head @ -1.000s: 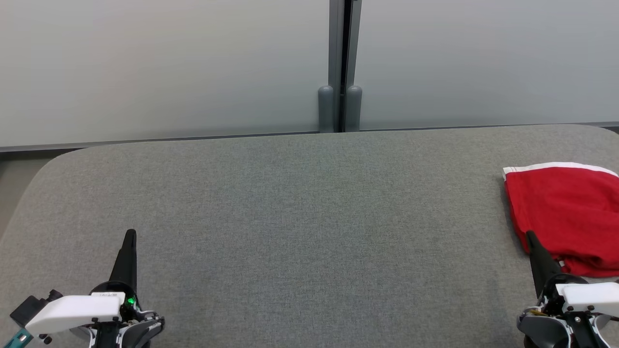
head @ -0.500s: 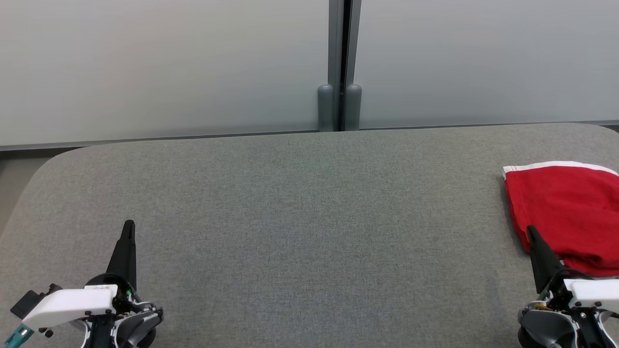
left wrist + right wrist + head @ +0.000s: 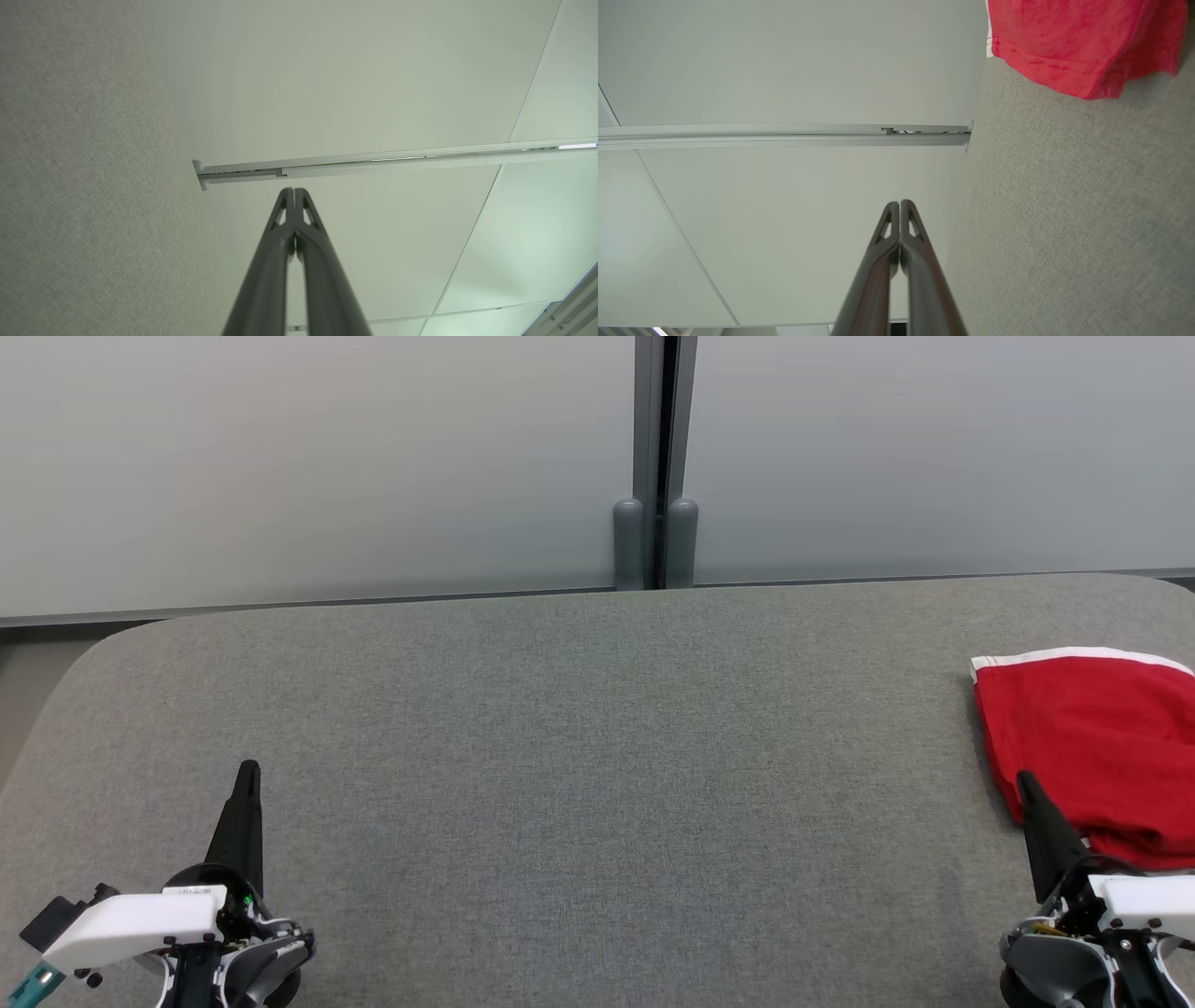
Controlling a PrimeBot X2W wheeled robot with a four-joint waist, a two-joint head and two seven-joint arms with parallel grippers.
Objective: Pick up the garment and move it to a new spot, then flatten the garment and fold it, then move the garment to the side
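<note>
Lying folded at padded table [image 3: 560,728] right edge: red garment [image 3: 1092,747]. Left gripper [image 3: 248,771] and right gripper [image 3: 1023,780] fingers closed, empty, near front edge.

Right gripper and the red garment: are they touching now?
Apart. The right wrist view shows the shut right gripper pointing at the pale wall, with bare grey surface between it and the red garment lying off to its side.

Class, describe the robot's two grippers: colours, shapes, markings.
Left gripper and right gripper each have long, dark, tapering fingers with triangular cut-outs near the tips, fixed to a white housing. The left wrist carries a green light.
</note>
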